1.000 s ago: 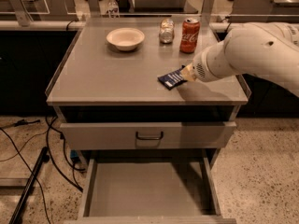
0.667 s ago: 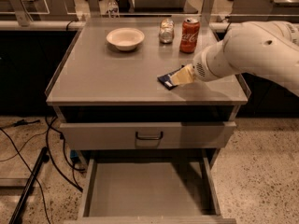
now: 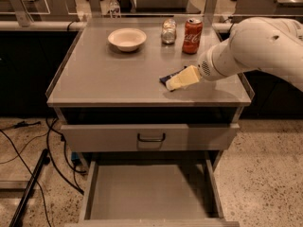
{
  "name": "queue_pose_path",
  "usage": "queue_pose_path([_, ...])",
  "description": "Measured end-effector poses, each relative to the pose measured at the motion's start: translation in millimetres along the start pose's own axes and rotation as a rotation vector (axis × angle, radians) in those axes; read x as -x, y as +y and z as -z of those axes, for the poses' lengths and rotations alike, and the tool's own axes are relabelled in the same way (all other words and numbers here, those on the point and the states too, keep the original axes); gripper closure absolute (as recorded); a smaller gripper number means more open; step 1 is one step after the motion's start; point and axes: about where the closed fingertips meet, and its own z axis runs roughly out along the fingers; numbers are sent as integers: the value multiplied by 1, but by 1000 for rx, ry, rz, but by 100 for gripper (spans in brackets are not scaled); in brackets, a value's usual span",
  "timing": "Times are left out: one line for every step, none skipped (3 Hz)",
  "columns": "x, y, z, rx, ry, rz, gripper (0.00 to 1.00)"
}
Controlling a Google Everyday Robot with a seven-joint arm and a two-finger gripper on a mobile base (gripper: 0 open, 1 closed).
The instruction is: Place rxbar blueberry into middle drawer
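Observation:
The rxbar blueberry, a dark navy bar, sits low over the right front part of the grey table top, and only its left end shows. My gripper, with cream fingers on a white arm, reaches in from the right and is open over the bar. The middle drawer is pulled open below, a wide grey tray with a bare floor, in front of the cabinet and well under the gripper.
A white bowl, a small silver can and a red cola can stand at the back of the table. A closed drawer front with a black handle is above the open tray. Cables lie on the floor at left.
The gripper has shifted a little to the left and toward the table's front edge. Less of the bar shows now than before.

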Motion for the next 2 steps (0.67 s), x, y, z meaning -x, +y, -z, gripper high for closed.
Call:
queue_pose_path([-1, -3, -7, 32, 6, -30, 0])
queue_pose_path([0, -2, -17, 63, 1, -31, 0])
